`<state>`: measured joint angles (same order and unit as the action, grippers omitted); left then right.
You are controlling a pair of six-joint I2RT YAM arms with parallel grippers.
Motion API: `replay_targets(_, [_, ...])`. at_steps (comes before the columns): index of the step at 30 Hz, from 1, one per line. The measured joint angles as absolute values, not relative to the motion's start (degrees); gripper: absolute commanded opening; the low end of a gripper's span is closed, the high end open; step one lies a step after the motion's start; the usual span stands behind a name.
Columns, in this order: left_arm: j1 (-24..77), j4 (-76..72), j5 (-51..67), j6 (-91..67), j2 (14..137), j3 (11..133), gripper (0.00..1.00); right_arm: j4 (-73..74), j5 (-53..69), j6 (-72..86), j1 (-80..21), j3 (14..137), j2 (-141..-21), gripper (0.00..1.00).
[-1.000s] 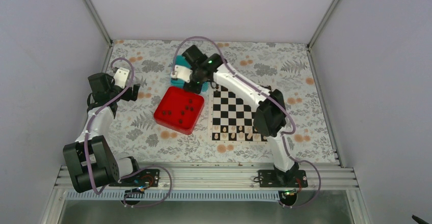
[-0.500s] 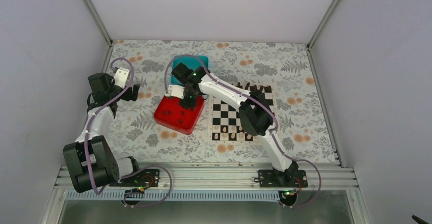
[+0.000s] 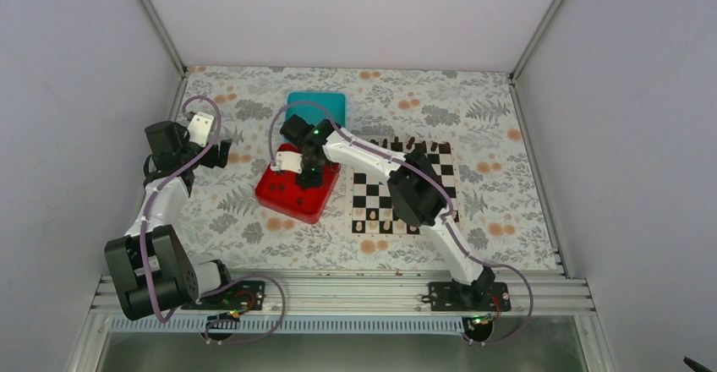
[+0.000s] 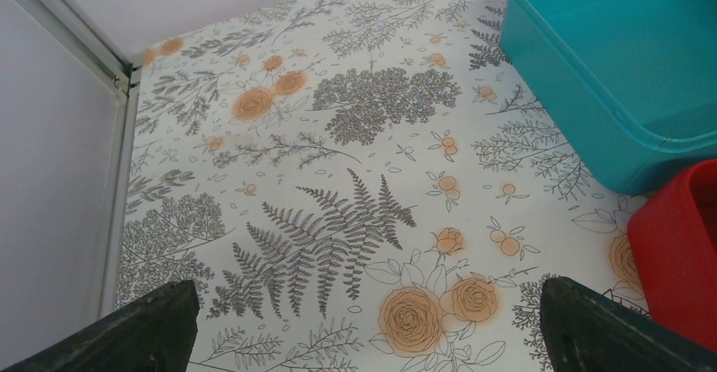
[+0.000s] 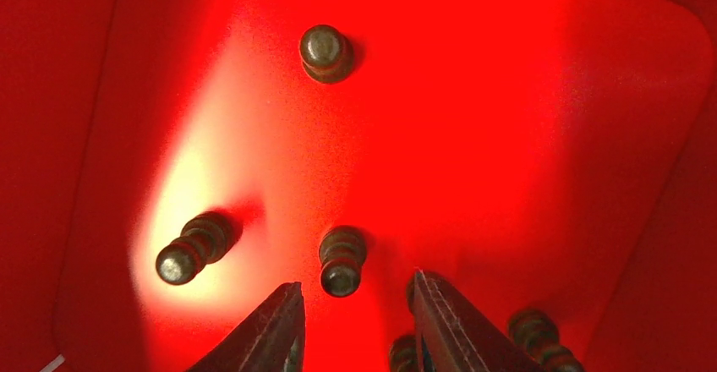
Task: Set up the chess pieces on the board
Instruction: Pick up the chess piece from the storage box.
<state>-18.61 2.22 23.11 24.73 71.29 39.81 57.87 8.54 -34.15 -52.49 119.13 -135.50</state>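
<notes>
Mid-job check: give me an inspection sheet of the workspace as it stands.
Surface: floral table, nothing spilled seen.
Job's things: dark chess pieces sit in the red tray; a few stand on the far row of the board.
Clutter: teal box beyond the tray; pale pieces on the board's near rows.
Pincers: left pincer open above the table; right pincer open, low inside the tray, one piece just ahead of its tips.
Cables: left arm cable and right arm cable loop free; no snag seen.
Surroundings: pale walls, metal frame; nothing else seen.

1 ea: board (image 3: 372, 188), red tray (image 3: 279, 205), teal box (image 3: 317, 101).
</notes>
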Motion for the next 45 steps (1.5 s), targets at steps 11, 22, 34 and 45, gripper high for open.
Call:
replay_targets(11, [-18.7,2.2,23.2,24.6,71.3,39.8,1.0,56.2,8.5,-34.4,-52.5,118.7,-136.5,0.35])
replay_targets(22, [-19.0,2.2,23.8,24.6,71.3,39.8,1.0,56.1,9.3,-34.5,-52.5,118.8,-138.2,0.3])
replay_targets(34, [-19.1,2.2,24.1,24.6,71.3,39.8,1.0,55.3,10.0,-34.7,-52.6,118.8,-138.2,0.08])
replay_targets(45, [-19.2,2.2,24.2,24.6,71.3,39.8,1.0,55.3,9.3,-34.5,-52.4,118.8,-135.4,0.06])
